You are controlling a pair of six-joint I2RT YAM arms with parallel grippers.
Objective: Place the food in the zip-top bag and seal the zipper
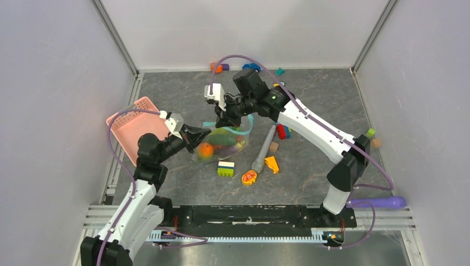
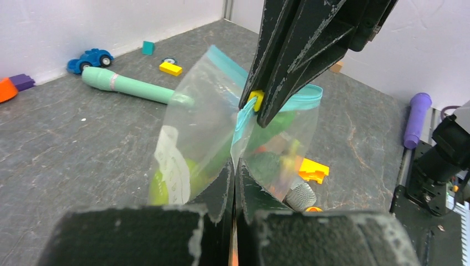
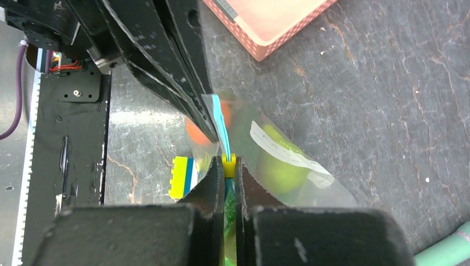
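**zip-top bag** (image 1: 223, 143): clear, white label, mid-table (image 1: 310, 100), held between the two grippers; cannot tell whether its bottom rests on the table.
**food** (image 1: 206, 149): orange, green and yellow pieces seen inside the bag.
**zipper** (image 2: 240, 126): teal strip, a short stretch pulled straight between the grippers.
**left gripper** (image 2: 234, 166): jaws pinched together on the bag's edge at the zipper.
**right gripper** (image 3: 229, 169): jaws narrow, clamped on the yellow slider (image 3: 229, 162) of the zipper.
**on the table nearby**: pink basket (image 1: 133, 124) beside the left arm; teal stick (image 2: 133, 88); striped block (image 1: 225, 168) just beside the bag; flat oval toy (image 1: 249, 177).
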